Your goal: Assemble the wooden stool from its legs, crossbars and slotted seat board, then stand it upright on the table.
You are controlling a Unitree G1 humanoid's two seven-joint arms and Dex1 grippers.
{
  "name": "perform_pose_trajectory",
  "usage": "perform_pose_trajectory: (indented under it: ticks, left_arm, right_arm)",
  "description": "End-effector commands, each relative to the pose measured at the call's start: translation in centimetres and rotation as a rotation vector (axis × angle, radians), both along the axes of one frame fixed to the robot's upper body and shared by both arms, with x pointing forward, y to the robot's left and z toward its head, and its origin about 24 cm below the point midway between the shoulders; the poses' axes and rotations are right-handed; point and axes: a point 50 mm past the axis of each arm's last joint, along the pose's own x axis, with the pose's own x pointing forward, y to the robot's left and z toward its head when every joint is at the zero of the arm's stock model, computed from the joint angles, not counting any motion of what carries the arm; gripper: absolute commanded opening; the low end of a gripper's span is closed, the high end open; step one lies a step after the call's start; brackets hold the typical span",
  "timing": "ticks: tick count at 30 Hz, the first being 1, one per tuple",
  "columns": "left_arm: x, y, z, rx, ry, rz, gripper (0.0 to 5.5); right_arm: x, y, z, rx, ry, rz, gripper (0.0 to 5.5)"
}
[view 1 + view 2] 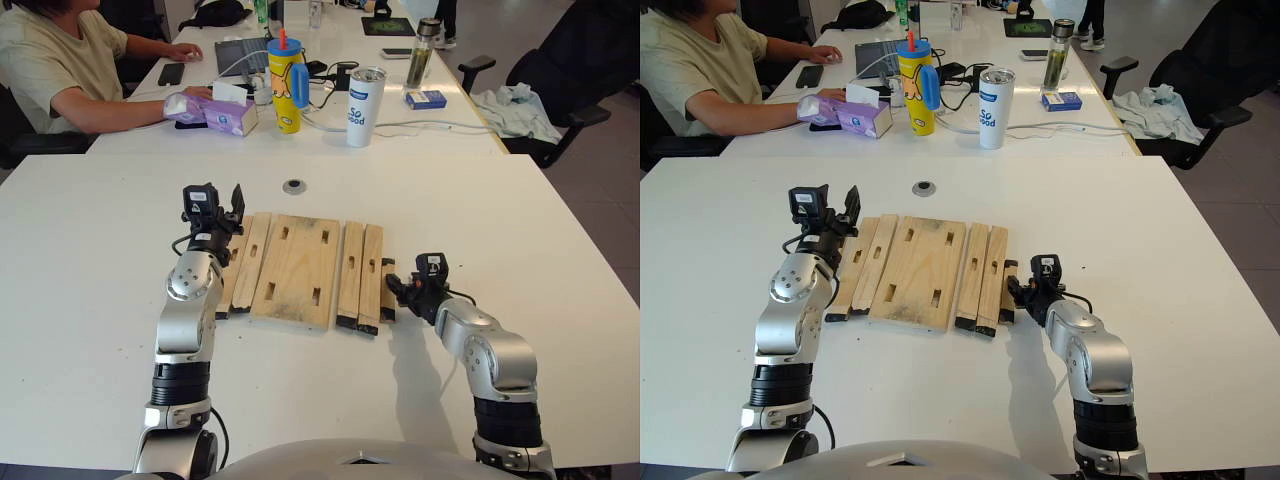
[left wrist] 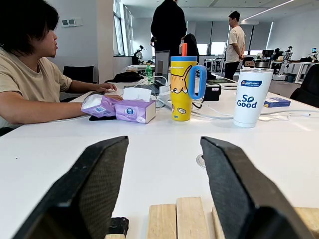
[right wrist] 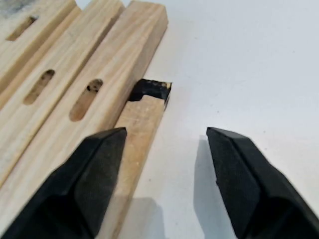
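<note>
The slotted seat board [image 1: 296, 268] lies flat on the white tabletop [image 1: 90, 260]. The two left-hand legs [image 1: 245, 262] lie tight against its left edge, and the two right-hand legs [image 1: 360, 275] a short gap from its right. A short crossbar [image 3: 142, 112] with a black end lies just beyond the right-hand legs, touching the outer one. The left jaws stand spread above the far end of the left-hand legs, pinching nothing. The right jaws are also spread, low by the crossbar, one finger over it and the other over bare tabletop.

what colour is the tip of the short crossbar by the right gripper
Black; the crossbar itself is pale wood. Clearest in the right wrist view.
</note>
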Motion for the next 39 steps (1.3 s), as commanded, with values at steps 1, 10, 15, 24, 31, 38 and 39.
perform_pose_trajectory:
  ticks: [1,10,15,24,31,38,39]
  left_arm:
    - [-0.1,0.1,-0.3,-0.001,0.007,0.010,2.69]
    - [-0.2,0.2,-0.3,-0.006,0.006,0.018,2.69]
    - [-0.2,0.1,-0.3,-0.008,0.005,0.016,2.69]
    - [0.0,-0.1,-0.2,-0.010,0.007,0.005,2.69]
    - [0.4,-0.2,0.0,-0.006,0.007,-0.016,2.69]
    - [0.3,0.0,-0.1,-0.005,0.008,-0.011,2.69]
    - [0.3,-0.1,-0.1,-0.005,0.008,-0.010,2.69]
  right_arm:
    - [-0.6,0.0,0.1,-0.004,0.027,0.021,3.01]
    - [-1.4,-0.3,0.1,-0.051,0.058,0.056,3.01]
    - [-1.7,-0.1,-0.4,-0.072,0.096,0.094,3.01]
    - [0.2,-2.1,-1.6,-0.228,0.094,0.073,3.01]
    - [2.6,-2.9,-1.3,-0.216,0.000,0.038,3.01]
    - [2.1,-0.8,0.7,-0.032,-0.088,0.014,3.01]
    - [2.0,-0.5,0.7,-0.016,-0.085,0.017,3.01]
